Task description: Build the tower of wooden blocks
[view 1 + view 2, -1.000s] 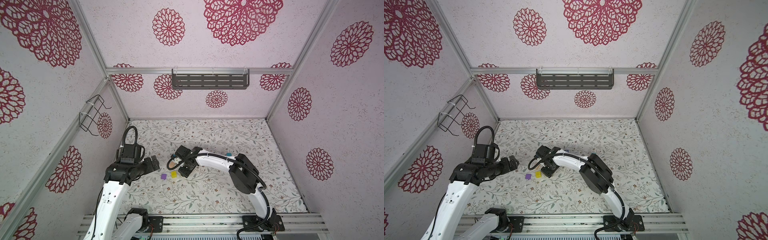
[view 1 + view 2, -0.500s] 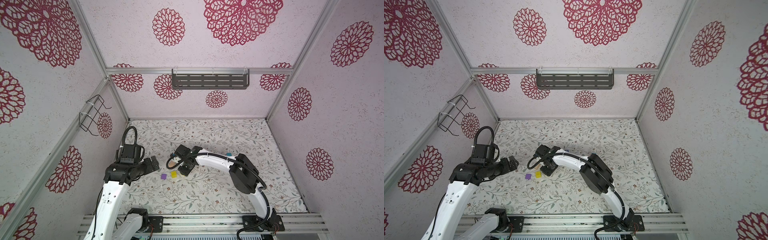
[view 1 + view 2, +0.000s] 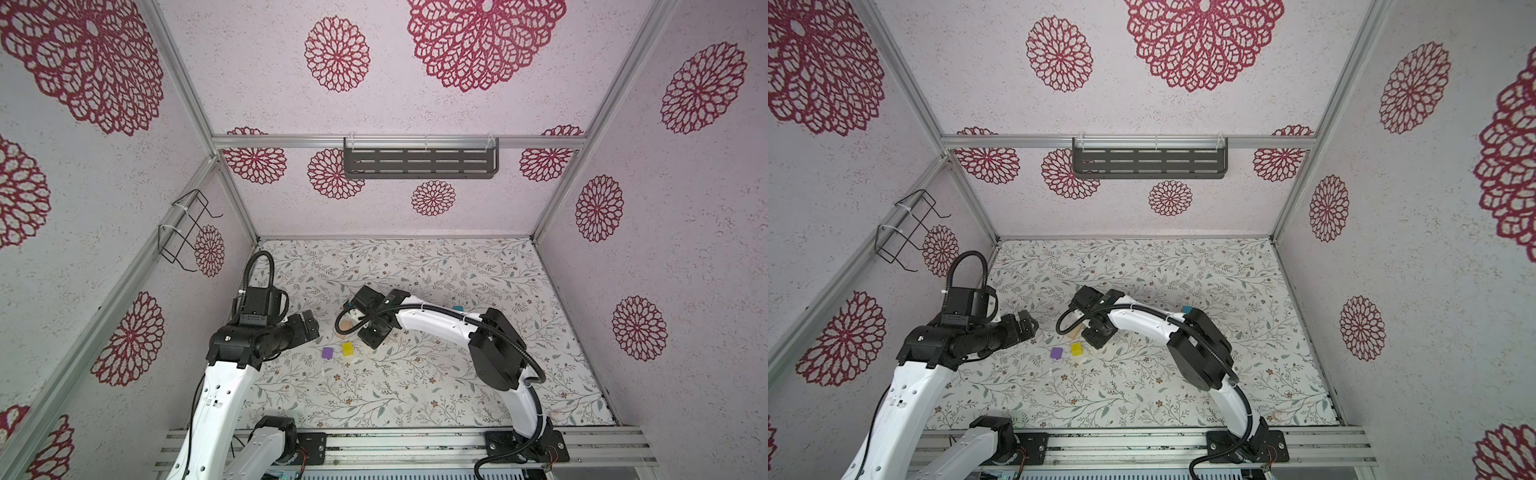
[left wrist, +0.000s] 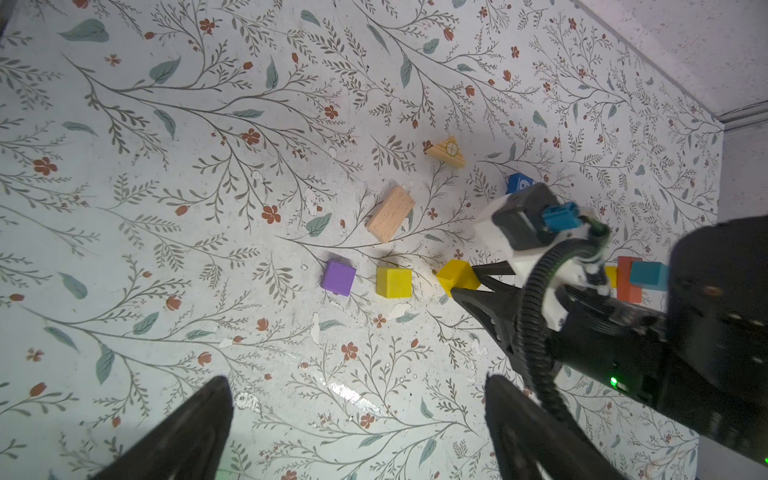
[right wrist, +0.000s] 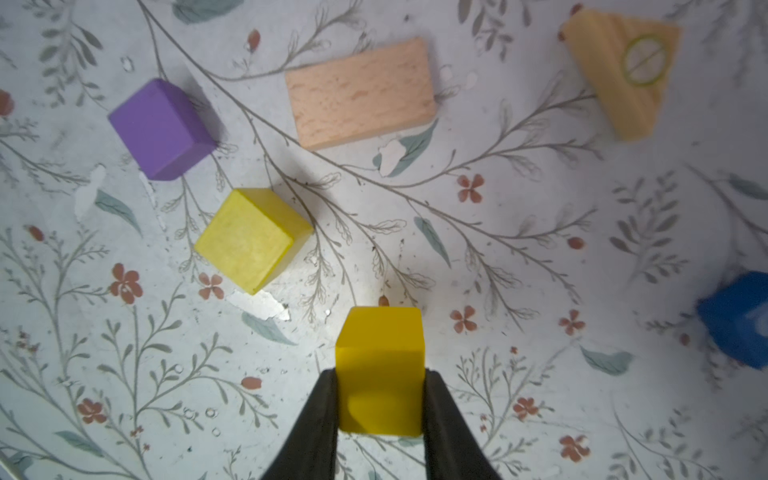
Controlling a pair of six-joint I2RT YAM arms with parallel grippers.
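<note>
My right gripper (image 5: 380, 374) is shut on a deep yellow cube (image 5: 380, 365), low over the mat; in the left wrist view the same cube (image 4: 457, 276) sits at the black fingertips. A paler yellow cube (image 5: 251, 239) and a purple cube (image 5: 162, 129) lie close by, seen in both top views (image 3: 348, 348) (image 3: 327, 353). A tan rectangular block (image 5: 361, 91), a tan wedge (image 5: 623, 70) and a blue cube (image 5: 735, 322) lie further off. Orange (image 4: 627, 284) and teal (image 4: 648, 275) blocks stand together, partly hidden behind the right arm. My left gripper (image 4: 357, 382) hangs open and empty, left of the blocks.
The floral mat (image 3: 415, 386) is walled on three sides. A metal rail (image 3: 395, 440) carrying both arm bases runs along the front. The right arm's cable loops over the tan block (image 3: 345, 326). The right gripper (image 3: 371, 338) and the left gripper (image 3: 309, 326) are near each other.
The right wrist has shifted only slightly over the blocks. The left arm has held still.
</note>
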